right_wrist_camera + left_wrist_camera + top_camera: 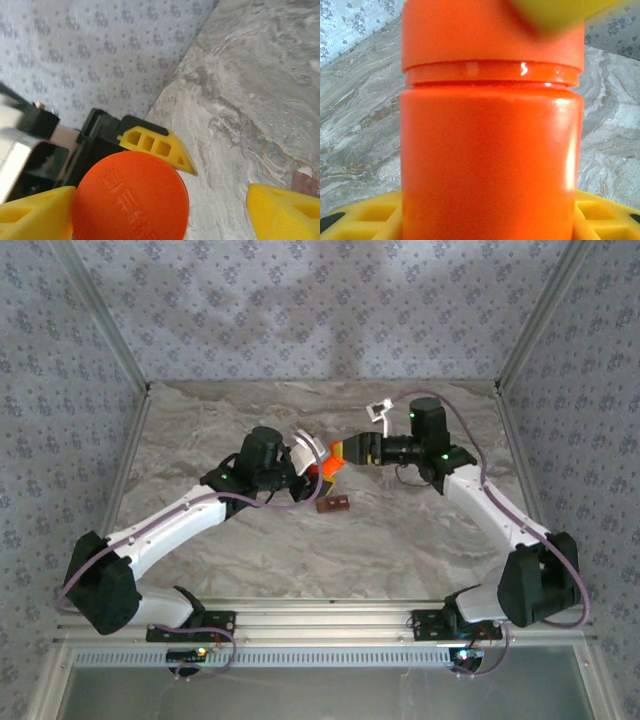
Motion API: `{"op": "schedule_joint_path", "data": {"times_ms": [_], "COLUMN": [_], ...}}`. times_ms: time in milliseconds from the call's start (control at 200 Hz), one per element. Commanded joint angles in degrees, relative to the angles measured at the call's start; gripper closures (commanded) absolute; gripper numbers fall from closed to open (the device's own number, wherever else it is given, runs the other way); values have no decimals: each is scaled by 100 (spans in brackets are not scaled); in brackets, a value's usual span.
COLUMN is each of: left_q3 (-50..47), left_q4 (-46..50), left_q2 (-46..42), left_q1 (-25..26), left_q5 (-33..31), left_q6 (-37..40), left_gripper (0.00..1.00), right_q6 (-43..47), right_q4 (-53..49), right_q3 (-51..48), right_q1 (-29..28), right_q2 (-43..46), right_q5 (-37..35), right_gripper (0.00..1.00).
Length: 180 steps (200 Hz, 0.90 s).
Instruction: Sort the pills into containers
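We see the left jaws clamped on the orange bottle (490, 165), the right jaws apart around its cap (130, 197), and the reddish-brown container strip (333, 505) on the surface (400, 550) just nearer; opening seems to be in hand, so next the right jaws must close and twist.

raised lettering on orange cap (130, 197); illegible

The overhead picture is bright and evenly lit, with faint shadows beside the arms (180, 520) on the table (400, 550). Close up, the bottle (490, 150) shows small white glints at its rim and right side. A yellow finger (555, 12) at the top edge is blurred. The cap (130, 197) looks slightly soft.
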<state>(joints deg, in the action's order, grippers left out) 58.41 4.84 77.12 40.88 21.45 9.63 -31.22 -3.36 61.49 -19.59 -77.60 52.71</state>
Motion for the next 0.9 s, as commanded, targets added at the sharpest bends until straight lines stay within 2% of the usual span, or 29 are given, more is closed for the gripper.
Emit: {"op": "schedule_joint_path", "data": {"times_ms": [0,140,310,535,894], "left_q3": [224,293,337,363,381], "left_q4": [-229,-133,-106,-115,-150], "left_q2": [-112,-60,-15,38,101], "left_q1": [-11,-23,-23,-22,-27], "left_q5": [122,155,167,200,231], "left_q6": [66,109,110,85,57], "left_gripper": [100,100,100,100,100], "right_q6": [-1273,-2012,-2246,-2042,-1945], "right_q4": [165,-908,-1223,-1369,-1250], "right_q3": [-115,-108,161,564,634], "right_q1": [177,111,-302,-785,-977], "right_q2": [555,1006,970,552,338], "right_q5": [-573,-1989,-2466,-2680,-2544], "right_gripper": [12,14,14,14,23]}}
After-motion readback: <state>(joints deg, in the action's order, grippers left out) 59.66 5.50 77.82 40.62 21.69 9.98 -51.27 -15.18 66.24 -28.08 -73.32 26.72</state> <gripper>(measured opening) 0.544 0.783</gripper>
